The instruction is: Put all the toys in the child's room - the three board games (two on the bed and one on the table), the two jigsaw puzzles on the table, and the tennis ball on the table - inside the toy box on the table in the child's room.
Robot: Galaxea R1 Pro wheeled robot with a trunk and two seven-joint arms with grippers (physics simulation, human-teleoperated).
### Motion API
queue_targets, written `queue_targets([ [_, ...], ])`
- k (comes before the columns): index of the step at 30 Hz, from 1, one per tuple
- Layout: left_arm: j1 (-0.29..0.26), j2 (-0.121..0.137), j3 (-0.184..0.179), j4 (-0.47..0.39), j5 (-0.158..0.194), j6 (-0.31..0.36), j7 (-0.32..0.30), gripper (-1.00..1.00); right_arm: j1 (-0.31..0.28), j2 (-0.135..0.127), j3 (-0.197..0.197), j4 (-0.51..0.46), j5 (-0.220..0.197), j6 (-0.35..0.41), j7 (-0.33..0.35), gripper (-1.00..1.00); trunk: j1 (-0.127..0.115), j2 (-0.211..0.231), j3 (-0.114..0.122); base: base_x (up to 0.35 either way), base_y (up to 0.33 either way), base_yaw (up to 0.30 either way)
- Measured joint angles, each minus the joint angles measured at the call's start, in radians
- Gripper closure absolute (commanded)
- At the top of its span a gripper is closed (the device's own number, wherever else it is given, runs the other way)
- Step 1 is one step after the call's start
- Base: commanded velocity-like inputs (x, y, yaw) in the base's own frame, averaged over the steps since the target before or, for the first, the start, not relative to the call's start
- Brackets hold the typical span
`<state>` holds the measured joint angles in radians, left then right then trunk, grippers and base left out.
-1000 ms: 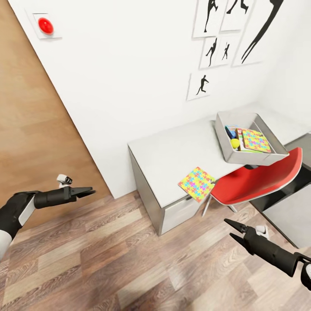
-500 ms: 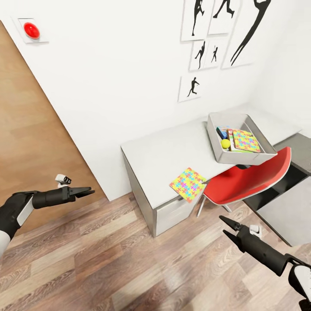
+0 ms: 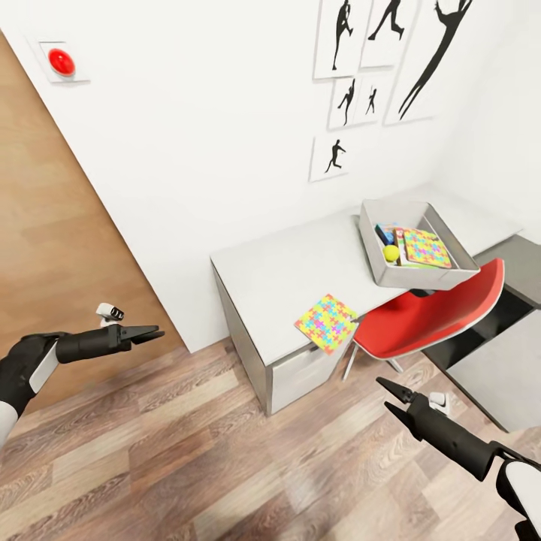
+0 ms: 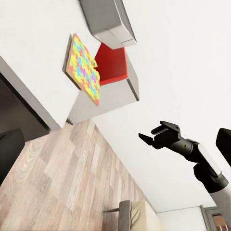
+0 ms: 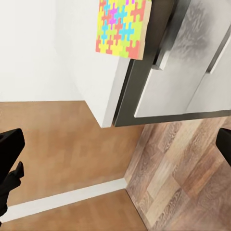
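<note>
The table (image 3: 278,270) stands against the white wall. On its right end sits the grey toy box (image 3: 376,259). Inside the box lie the tennis ball (image 3: 391,253), a jigsaw puzzle (image 3: 427,248) and edges of other flat colourful boxes; I cannot tell if they are board games. A second jigsaw puzzle (image 3: 326,323) (image 4: 83,69) (image 5: 122,26) overhangs the table's front edge. My left gripper (image 3: 154,332) is open over the floor, far left of the table. My right gripper (image 3: 385,395) (image 4: 150,137) is open and empty, low in front of the table.
A red chair (image 3: 436,312) (image 4: 113,65) is tucked under the table below the toy box. A lower dark grey side unit (image 3: 518,263) joins the table at the right. A wooden door (image 3: 52,225) is at the left. Wood-plank floor (image 3: 225,451) lies before me.
The camera has turned, so the table and toy box sit further left in the picture than a second ago. Both arms keep nearly the same pose; the right gripper sits slightly further left.
</note>
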<state>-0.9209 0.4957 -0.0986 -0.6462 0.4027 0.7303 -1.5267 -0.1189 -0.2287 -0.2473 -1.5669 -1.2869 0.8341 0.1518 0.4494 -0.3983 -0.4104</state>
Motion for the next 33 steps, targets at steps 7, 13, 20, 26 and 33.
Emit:
queue_targets([
  [7, 0.0, 0.0, 0.0, 0.0, 0.0, 0.0, 0.0, -1.0, 0.0, 0.0, 0.001, 0.001, 0.0, 0.0, 0.0, -1.0, 0.0, 0.0, 0.012, 0.0, 0.0, 0.0],
  [13, 0.0, 0.0, 0.0, 0.0, 0.0, 0.0, 0.0, -1.0, 0.0, 0.001, 0.003, 0.001, 0.001, 0.0, 0.0, -1.0, 0.0, 0.0, 0.021, 0.0, 0.0, 0.0],
  [20, 0.0, 0.0, 0.0, 0.0, 0.001, 0.0, 0.001, -1.0, 0.0, 0.002, 0.003, 0.001, 0.002, 0.0, 0.0, -1.0, 0.0, 0.0, 0.033, 0.0, 0.0, 0.0],
  [26, 0.001, 0.0, 0.0, 0.0, 0.0, 0.0, 0.001, -1.0, 0.0, 0.002, 0.003, 0.005, 0.002, 0.0, 0.0, -1.0, 0.0, 0.0, 0.043, 0.0, 0.0, 0.0],
  [33, 0.001, -0.001, 0.0, 0.0, 0.001, 0.0, 0.001, -1.0, 0.0, 0.002, 0.004, 0.007, 0.002, -0.001, 0.0, -1.0, 0.0, 0.0, 0.055, 0.0, 0.0, 0.0],
])
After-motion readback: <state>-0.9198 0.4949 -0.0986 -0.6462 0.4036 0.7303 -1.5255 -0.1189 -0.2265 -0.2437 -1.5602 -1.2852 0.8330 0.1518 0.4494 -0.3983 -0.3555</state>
